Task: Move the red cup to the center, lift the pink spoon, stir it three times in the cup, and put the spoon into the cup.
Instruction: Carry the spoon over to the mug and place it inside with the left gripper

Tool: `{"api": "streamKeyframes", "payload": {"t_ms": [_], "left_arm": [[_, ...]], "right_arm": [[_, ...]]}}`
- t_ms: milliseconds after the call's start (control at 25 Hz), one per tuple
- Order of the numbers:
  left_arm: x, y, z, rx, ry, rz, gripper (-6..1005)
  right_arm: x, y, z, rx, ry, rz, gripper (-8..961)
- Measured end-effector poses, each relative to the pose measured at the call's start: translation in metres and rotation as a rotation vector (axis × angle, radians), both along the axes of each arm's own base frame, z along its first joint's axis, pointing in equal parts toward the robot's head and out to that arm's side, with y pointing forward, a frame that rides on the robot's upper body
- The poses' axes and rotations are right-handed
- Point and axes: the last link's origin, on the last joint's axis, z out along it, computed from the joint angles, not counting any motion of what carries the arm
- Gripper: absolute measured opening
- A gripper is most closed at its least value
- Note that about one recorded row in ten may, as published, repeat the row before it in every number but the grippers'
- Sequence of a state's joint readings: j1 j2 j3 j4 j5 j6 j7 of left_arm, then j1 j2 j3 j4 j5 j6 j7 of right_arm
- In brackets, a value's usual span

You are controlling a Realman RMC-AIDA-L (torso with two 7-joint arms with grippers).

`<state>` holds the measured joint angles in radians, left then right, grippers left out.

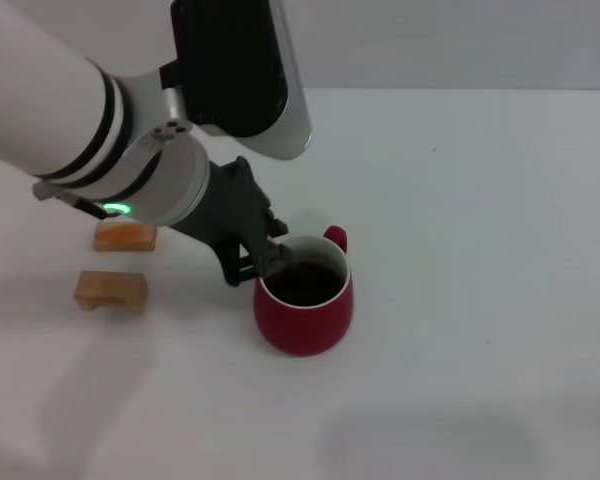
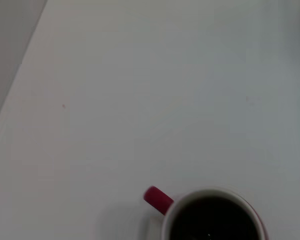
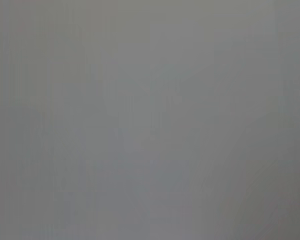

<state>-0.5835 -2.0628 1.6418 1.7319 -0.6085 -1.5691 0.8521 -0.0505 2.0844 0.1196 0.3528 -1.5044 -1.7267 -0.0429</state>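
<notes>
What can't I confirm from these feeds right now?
- Pink spoon: not made out in any view; the left gripper at the red cup's rim may hide it.
- Left fingers: open or shut unclear, head view.
- Cup: cut by frame edge, left wrist view.
- Right gripper: unseen; right wrist view blank grey.

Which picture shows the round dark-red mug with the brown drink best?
The head view: the whole round dark-red mug shows there, with its handle, white inside and brown drink, and the left gripper at its rim. The left wrist view catches only its handle, part of its rim and some of the drink. The right wrist view shows none of it.
</notes>
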Motion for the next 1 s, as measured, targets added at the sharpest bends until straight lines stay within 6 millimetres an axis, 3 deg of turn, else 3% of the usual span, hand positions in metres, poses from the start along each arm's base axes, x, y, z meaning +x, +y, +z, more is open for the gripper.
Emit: {"api": "streamKeyframes", "payload": {"t_ms": [440, 720, 1000], "left_arm": [[0.013, 0.010, -0.010, -0.001, -0.020, -0.036, 196], [0.020, -0.004, -0.022, -0.081, -0.036, -0.058, 206], [0.008, -0.016, -0.017, -0.098, -0.007, -0.022, 216]], "right_arm": [[0.001, -0.002, 0.001, 0.001, -0.001, -0.005, 0], [0.001, -0.002, 0.000, 0.001, -0.001, -0.005, -1], [0.000, -0.001, 0.000, 0.000, 0.000, -0.002, -1]]}}
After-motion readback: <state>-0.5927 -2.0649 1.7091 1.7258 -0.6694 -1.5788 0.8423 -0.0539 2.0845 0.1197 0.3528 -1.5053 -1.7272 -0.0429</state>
